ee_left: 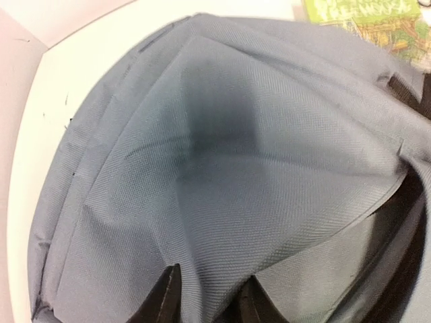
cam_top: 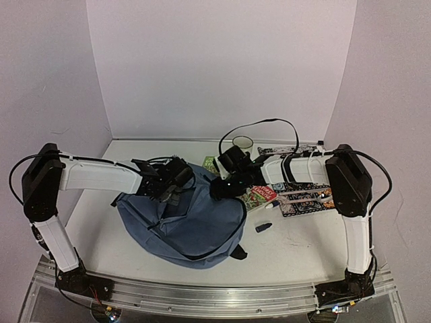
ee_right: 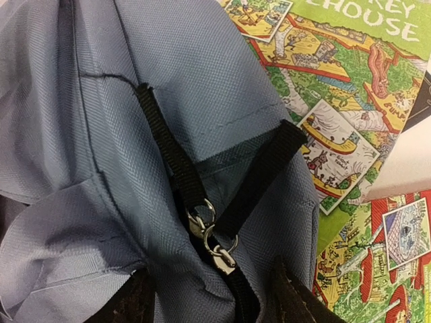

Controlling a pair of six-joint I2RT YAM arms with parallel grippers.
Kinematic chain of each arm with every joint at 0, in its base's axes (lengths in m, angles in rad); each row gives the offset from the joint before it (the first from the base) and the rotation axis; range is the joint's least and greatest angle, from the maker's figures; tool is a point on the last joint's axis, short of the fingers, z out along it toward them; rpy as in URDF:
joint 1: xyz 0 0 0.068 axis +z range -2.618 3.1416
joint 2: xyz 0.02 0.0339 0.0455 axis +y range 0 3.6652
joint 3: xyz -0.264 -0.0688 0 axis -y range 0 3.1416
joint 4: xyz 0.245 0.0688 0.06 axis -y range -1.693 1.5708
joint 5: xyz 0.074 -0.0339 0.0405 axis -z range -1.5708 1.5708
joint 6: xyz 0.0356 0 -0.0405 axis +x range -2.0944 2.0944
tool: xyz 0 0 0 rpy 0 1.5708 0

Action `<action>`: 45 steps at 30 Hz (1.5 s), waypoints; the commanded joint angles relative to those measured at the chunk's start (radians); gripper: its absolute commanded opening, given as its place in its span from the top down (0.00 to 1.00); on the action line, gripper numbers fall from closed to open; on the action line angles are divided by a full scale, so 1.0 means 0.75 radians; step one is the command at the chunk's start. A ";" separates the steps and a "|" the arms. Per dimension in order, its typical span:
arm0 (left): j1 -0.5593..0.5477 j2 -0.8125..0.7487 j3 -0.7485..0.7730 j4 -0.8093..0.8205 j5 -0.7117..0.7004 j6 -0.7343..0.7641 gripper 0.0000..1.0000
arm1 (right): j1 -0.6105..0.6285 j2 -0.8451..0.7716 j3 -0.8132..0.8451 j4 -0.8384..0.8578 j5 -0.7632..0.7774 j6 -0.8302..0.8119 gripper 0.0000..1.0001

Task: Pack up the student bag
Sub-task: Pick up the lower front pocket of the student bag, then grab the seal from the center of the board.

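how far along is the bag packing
Done: nothing visibly packed. In hand: the left claw pinches a fold of the slate-blue fabric backpack; the right claw straddles its metal zipper pulls. Left: the illustrated green-and-red book, white mug and small dark blue object sit outside on the white table.

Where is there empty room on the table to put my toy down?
The bare table in front, between the student bag, the small dark thing and the near edge. Also a strip left of the bag. Crowded at the back right: books, mug and the right gripper.
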 commanded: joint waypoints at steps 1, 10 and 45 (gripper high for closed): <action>0.018 -0.111 0.049 -0.069 -0.021 0.039 0.88 | -0.007 -0.005 0.005 -0.091 -0.058 -0.014 0.42; 0.018 -0.189 0.100 -0.087 0.154 0.090 1.00 | -0.008 -0.070 0.045 -0.092 -0.108 -0.043 0.33; 0.116 -0.148 0.248 -0.254 0.371 -0.061 1.00 | -0.074 -0.625 -0.724 -0.468 0.204 0.887 0.11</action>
